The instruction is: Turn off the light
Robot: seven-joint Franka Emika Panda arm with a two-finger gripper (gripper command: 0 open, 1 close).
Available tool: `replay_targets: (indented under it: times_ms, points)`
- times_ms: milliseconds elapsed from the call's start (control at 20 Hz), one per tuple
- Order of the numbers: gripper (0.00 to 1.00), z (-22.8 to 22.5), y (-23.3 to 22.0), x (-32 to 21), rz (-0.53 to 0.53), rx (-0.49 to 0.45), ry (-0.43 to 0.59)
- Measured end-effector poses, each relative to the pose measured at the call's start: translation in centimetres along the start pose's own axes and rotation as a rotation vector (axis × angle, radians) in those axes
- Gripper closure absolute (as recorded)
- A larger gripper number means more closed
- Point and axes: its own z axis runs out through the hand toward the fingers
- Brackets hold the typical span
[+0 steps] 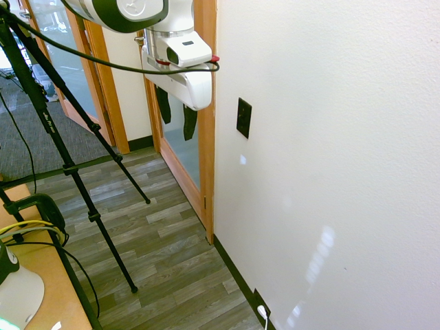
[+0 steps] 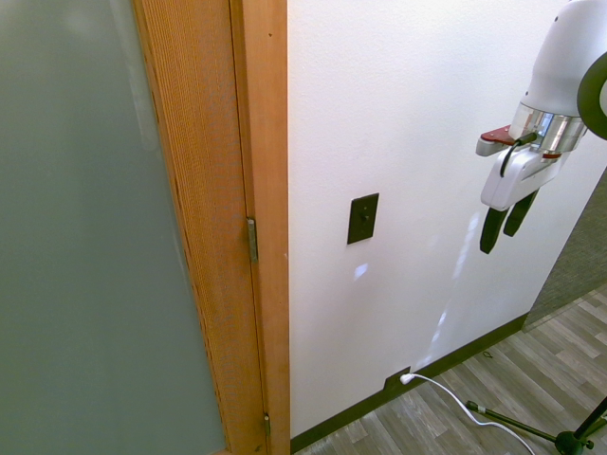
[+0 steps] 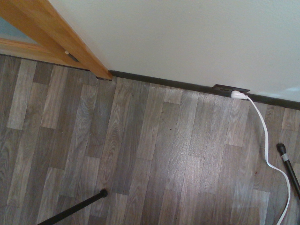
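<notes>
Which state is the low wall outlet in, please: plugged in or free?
Plugged in: the white plug sits against the black outlet plate.

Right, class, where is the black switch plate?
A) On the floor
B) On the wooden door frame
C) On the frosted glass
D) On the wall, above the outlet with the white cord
D: the switch plate sits on the white wall, higher than the outlet holding the white plug.

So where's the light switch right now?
In the second exterior view, the light switch is on the white wall, just right of the wooden door frame.
</notes>
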Motion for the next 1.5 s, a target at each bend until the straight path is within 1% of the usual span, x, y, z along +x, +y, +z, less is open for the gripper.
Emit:
replay_targets:
  times_ms: [150,300,550,750,900,1100,1150,1350,1500]
  points:
    - [0.00,0.1,-0.1,0.1,-0.010,-0.001,0.013]
    - [0.00,0.5,-1.5,0.7,-0.009,0.038,0.045]
    - [0.00,2.3,-6.0,3.5,0.026,0.126,0.094]
    - [0.00,2.3,-10.7,5.8,0.050,0.187,0.117]
    - [0.00,2.5,-13.5,7.5,0.081,0.214,0.134]
    - [0.00,5.3,-15.4,8.7,0.119,0.223,0.141]
    - [1.00,6.2,-15.7,8.8,0.129,0.228,0.147]
    - [1.00,7.6,-16.3,9.4,0.206,0.292,0.204]
    - [1.00,7.5,-16.4,9.5,0.251,0.301,0.243]
